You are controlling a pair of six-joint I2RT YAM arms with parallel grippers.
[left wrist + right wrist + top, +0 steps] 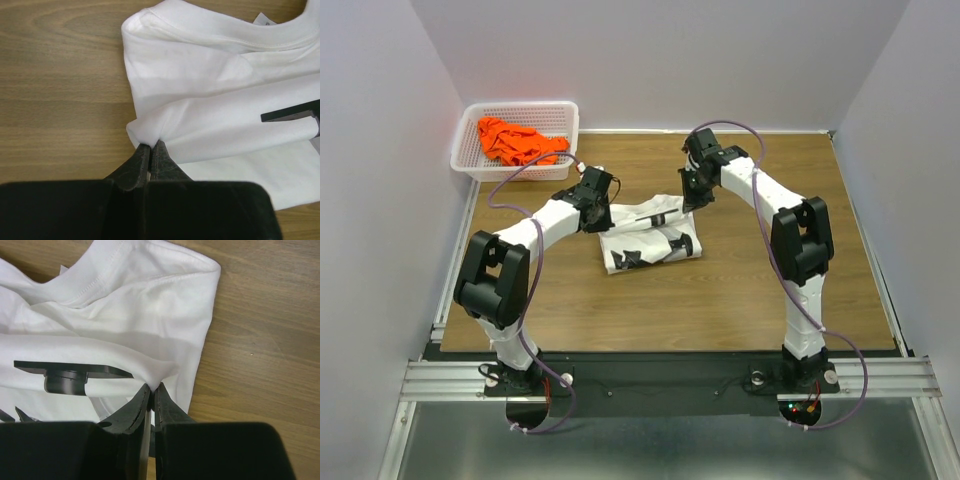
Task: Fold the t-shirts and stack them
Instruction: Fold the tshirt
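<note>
At white t-shirt (650, 240) | left gripper (151, 146); right gripper (152, 386) | arms bent inward; pinching cloth

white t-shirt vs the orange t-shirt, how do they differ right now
The white t-shirt has black print; the orange t-shirt looks plain. The white t-shirt lies partly folded on the table; the orange t-shirt sits crumpled in the basket. The left fingers and right fingers pinch the white t-shirt; neither touches the orange t-shirt. Both are soft cloth.

Black-marked white shirt (655, 235), orange shirt (518, 142)
</note>
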